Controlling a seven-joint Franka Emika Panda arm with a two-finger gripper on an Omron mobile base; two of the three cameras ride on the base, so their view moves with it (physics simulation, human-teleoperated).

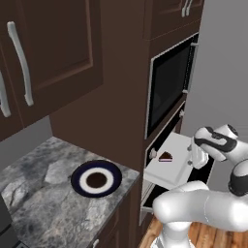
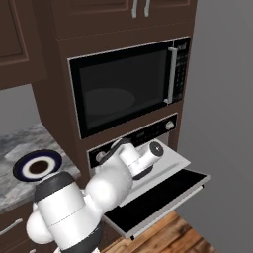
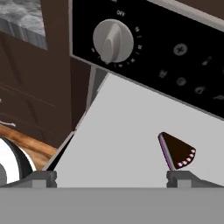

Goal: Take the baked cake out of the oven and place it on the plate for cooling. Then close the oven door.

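Arm [image 2: 106,188] reaches in low at the oven. Hand [image 3: 112,180] is spread wide, fingertips well apart, over the light grey tray [image 1: 177,157]. Baked cake [image 3: 177,151] is on that tray, lying there as a dark brown wedge with a thin pale layer and small pinkish dots along its curved edge. In the hand view it sits just above the right-hand fingertip; can't tell the height gap.

Oven door [image 2: 158,197] is dropped open, dark glass up, bar handle [image 2: 170,212] along its outer edge. Tray sticks out of the oven [image 2: 138,136] above the door. Wood floor [image 2: 163,237] below.

Left of the oven, plate [image 1: 117,178] is flat on the grey marbled tabletop [image 1: 43,208]: navy rim, white ring, brown centre. It's near the tabletop edge on the oven side.

Control panel has a round knob [image 3: 113,41] at its left end. Microwave [image 2: 123,94] is above it, door shut. Brown cabinets [image 1: 53,48] higher up.
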